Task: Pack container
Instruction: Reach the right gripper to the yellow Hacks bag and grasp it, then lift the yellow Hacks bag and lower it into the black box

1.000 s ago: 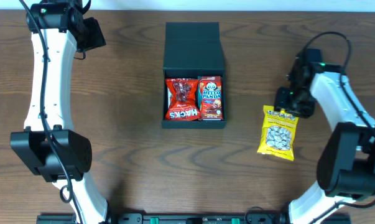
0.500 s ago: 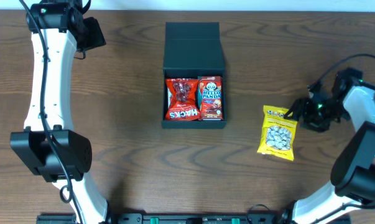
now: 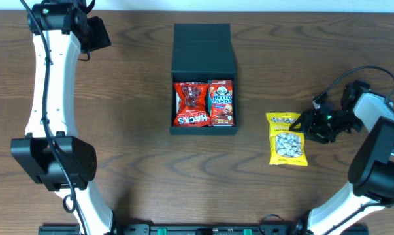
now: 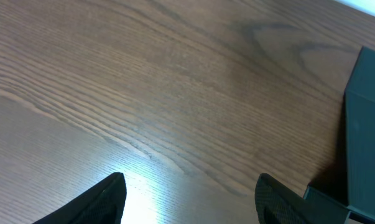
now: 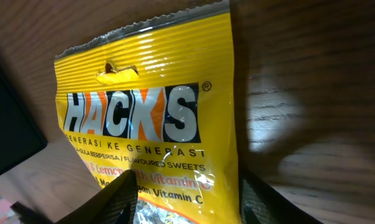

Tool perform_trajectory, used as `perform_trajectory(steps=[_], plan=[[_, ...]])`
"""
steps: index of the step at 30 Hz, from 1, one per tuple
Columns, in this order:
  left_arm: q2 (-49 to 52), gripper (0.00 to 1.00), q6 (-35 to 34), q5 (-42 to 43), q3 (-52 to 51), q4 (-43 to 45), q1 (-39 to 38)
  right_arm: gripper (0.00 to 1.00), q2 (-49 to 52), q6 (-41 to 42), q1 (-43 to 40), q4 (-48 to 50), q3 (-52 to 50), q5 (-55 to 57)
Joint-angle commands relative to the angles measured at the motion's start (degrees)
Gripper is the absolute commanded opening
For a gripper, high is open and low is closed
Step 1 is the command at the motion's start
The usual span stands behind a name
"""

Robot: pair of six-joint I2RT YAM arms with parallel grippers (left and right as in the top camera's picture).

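Observation:
The dark container (image 3: 203, 49) stands open at the table's middle, its lid flap folded back. It holds a red Hacks pack (image 3: 191, 104) and a red Hello Panda pack (image 3: 222, 102) side by side. A yellow Hacks pack (image 3: 287, 138) lies flat on the table to its right. My right gripper (image 3: 312, 124) is low at that pack's right edge. In the right wrist view its open fingers (image 5: 184, 199) straddle the yellow pack (image 5: 150, 118). My left gripper (image 3: 95, 36) is open and empty at the far left; its wrist view (image 4: 187, 199) shows the container's corner (image 4: 367, 137).
The wooden table (image 3: 118, 130) has bare wood on both sides of the container. The left arm's column (image 3: 49, 98) runs down the left side. The right arm's elbow is at the right edge, with a cable looping above it.
My right gripper swung from the yellow pack's top out to the right, then came in low at its right edge. The yellow pack has shifted slightly left and straightened. The left arm has not moved.

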Motion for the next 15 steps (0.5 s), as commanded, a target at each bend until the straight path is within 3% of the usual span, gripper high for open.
perform_trajectory(steps=[1,2,9,15], plan=[[0.3,0.68,0.6,0.0,0.1,0.1,0.3,0.50,1.7,0.2,-0.2,0.5,0.3,-0.4],[0.3,0.68,0.6,0.0,0.1,0.1,0.3,0.47,1.9,0.2,-0.2,0.5,0.3,-0.1],[0.3,0.68,0.6,0.0,0.1,0.2,0.3,0.01,2.7,0.7,0.0,1.8,0.3,0.3],[0.3,0.68,0.6,0.0,0.1,0.2,0.3,0.01,2.8,0.6,0.0,1.8,0.4,-2.6]])
